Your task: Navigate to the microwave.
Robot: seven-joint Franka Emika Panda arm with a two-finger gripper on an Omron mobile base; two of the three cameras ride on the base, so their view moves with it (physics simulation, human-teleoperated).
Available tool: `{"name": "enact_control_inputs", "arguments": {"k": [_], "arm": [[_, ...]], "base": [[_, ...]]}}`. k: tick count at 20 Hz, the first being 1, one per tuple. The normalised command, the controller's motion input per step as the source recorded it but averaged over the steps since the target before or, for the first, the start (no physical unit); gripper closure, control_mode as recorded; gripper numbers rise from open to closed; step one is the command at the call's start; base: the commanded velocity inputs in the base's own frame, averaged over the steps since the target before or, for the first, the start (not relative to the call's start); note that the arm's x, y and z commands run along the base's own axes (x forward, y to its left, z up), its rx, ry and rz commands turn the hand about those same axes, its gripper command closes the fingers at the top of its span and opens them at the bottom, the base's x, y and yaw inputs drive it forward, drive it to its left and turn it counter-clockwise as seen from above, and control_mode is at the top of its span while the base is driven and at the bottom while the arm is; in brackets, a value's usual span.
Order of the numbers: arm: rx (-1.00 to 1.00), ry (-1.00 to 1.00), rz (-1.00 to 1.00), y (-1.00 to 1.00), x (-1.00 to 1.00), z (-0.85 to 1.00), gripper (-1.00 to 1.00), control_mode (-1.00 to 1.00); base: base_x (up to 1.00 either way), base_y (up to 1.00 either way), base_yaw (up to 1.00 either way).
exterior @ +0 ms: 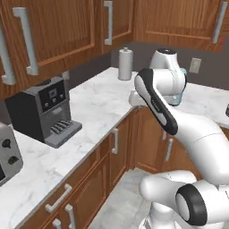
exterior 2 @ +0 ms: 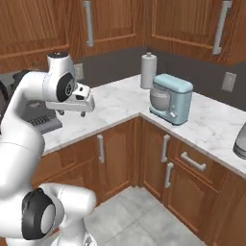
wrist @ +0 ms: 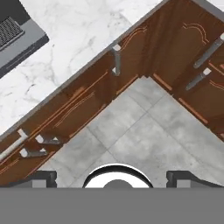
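Note:
The microwave is out of view. My gripper hangs over the edge of the white marble corner counter, pointing down, with nothing between its fingers. In the hand view its two dark fingertips stand wide apart, so the gripper is open above the grey tiled floor and the wooden lower cabinets. In the left base view my own arm covers the hand.
A black coffee machine and a silver countertop oven with two black knobs stand on the left counter run. A paper towel roll is in the corner, with a light blue stand mixer to its right. Wooden wall cabinets hang above.

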Motion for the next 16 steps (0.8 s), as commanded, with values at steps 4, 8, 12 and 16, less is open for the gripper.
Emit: {"name": "enact_control_inputs", "arguments": {"k": [4,8,12,16], "arm": [[0.00,0.00,0.00,0.00,0.00,0.00,-1.00,1.00],[0.00,0.00,0.00,0.00,0.00,0.00,-1.00,1.00],[0.00,0.00,0.00,0.00,0.00,0.00,-1.00,1.00],[0.00,0.00,0.00,0.00,0.00,0.00,-1.00,1.00]], "base": [[0.00,-0.31,-0.71],[-0.01,-0.39,-0.69],[-0.04,-0.44,-0.66],[-0.09,-0.50,-0.63]]}}
